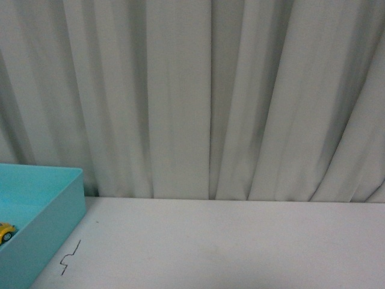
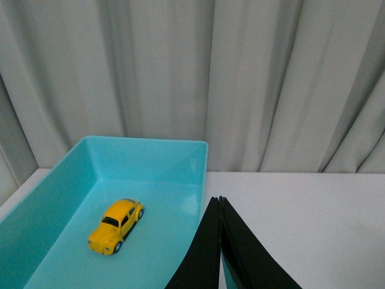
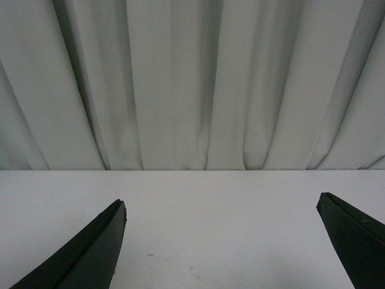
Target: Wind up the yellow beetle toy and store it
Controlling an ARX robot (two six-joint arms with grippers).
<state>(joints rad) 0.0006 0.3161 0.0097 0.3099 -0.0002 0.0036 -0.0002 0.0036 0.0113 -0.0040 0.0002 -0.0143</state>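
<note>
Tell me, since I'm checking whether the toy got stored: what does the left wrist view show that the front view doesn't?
Only the left wrist view shows the whole yellow beetle toy resting on the floor of the turquoise bin, plus the shut left gripper holding nothing. Only the front view shows a dark squiggle mark on the table. Both share the bin, table and grey curtain; the front view catches just a sliver of the toy.

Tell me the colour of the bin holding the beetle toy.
Turquoise bin, holding the yellow beetle toy; clearest in the left wrist view.
</note>
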